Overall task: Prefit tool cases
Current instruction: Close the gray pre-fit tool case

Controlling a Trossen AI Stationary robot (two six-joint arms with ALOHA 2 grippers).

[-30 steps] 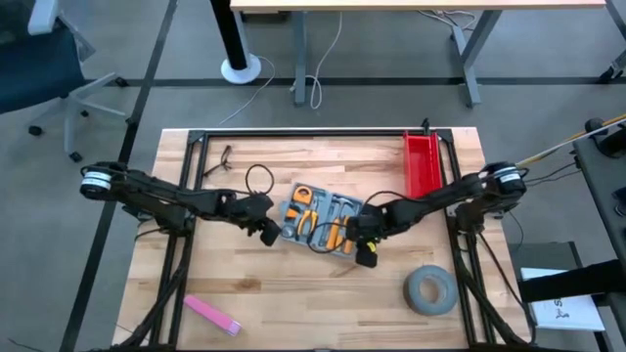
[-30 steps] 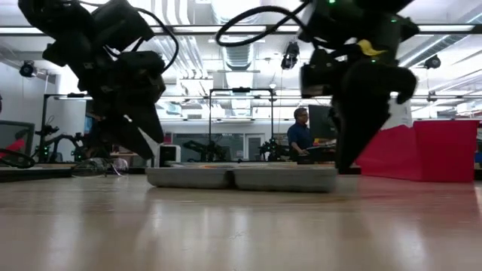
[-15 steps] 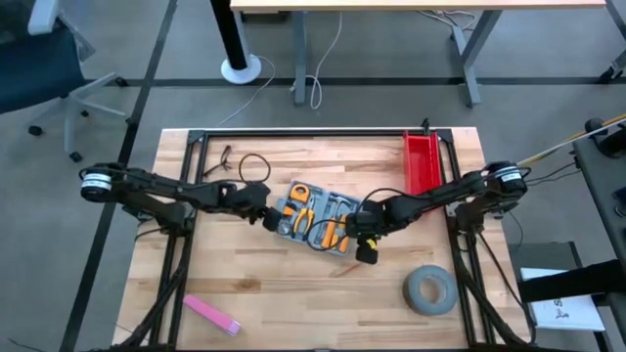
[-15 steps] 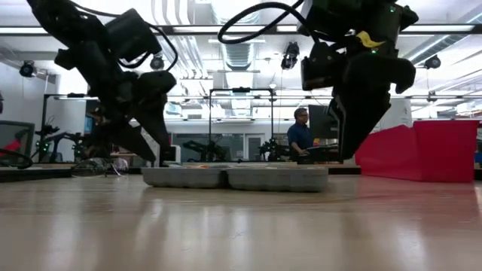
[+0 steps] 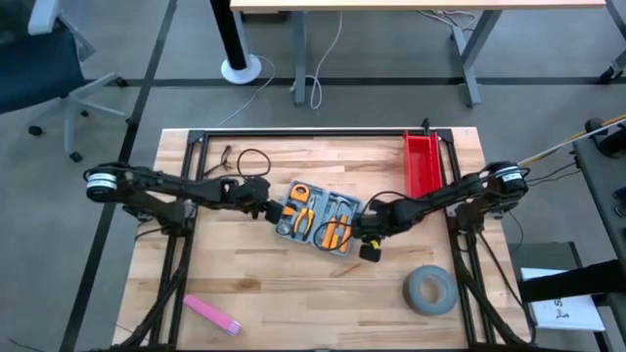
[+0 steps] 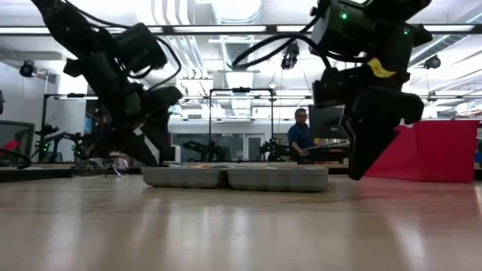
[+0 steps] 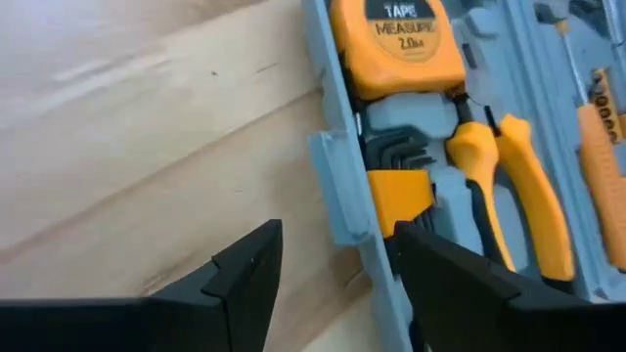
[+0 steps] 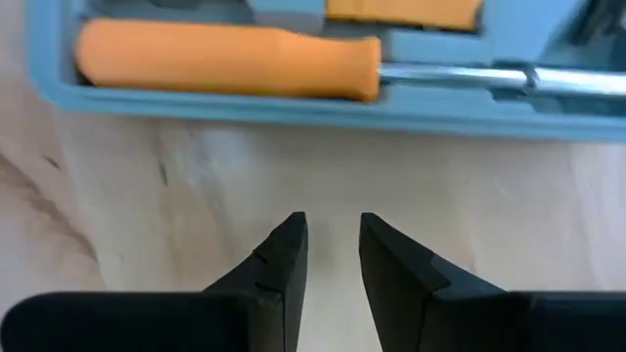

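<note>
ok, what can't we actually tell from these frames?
- Tool case contents: low view shows only its side wall.
- Right gripper: nearly closed, wood in the gap; contact with the case unclear.
- Small dark item: too small in the high view.

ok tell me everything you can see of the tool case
The tool case is blue-grey plastic, lying open and flat mid-table, slightly skewed. Its moulded recesses hold a yellow tape measure, orange-handled pliers, hex keys and a screwdriver. The left gripper straddles its latch edge, open; the right gripper sits just off the opposite edge, nearly closed on nothing.
</note>
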